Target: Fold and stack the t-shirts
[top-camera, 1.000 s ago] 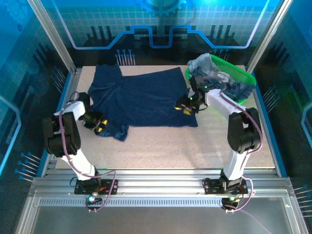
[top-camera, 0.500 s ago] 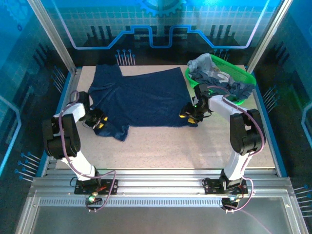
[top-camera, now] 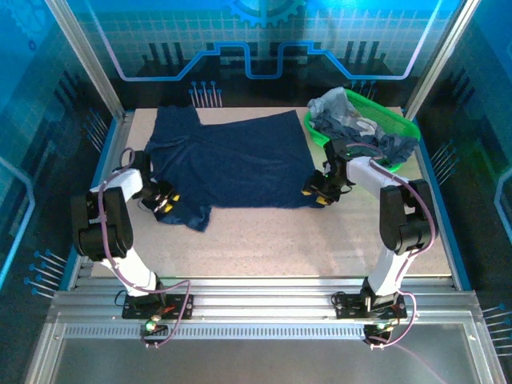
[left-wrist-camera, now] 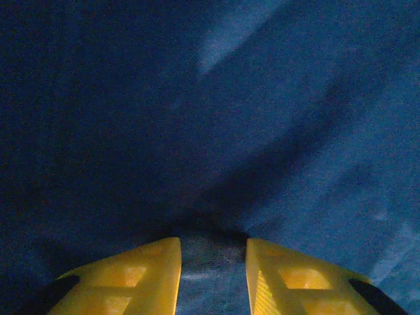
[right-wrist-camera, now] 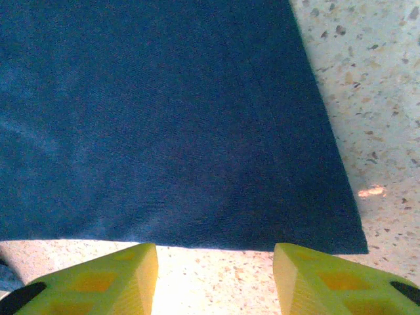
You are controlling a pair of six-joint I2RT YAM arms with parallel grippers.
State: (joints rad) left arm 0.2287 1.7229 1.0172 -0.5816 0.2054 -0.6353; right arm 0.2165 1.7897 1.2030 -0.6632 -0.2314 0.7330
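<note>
- While the navy t-shirt (top-camera: pixel 232 160) lies spread across the far half of the speckled table (top-camera: pixel 264 240), its body is mostly smooth. One sleeve reaches toward the far-left corner, and a rumpled flap hangs down at the near-left edge.
- Left gripper (top-camera: pixel 166 200) sits low on that rumpled near-left part of the shirt, with its arm bent in from the table's left side.
- From the left wrist camera, its yellow fingers (left-wrist-camera: pixel 141 275) stand fairly close together. A raised ridge of navy cloth fills the gap between them — they are part open over the shirt, and creases fan out from that spot.
- Right gripper (top-camera: pixel 314 194) is at the shirt's near-right corner, just beside the hem.
- From the right wrist camera, its fingers (right-wrist-camera: pixel 98 282) are spread wide over bare table. The shirt's straight near hem and right corner lie just ahead of the tips, and I cannot tell whether they touch the cloth.
- Green basket (top-camera: pixel 408 126) stands at the far right of the table, just to the right of the spread shirt — a heap of other shirts (top-camera: pixel 336 108), pale grey-blue and darker blue, is piled in it and spills over its rim.
</note>
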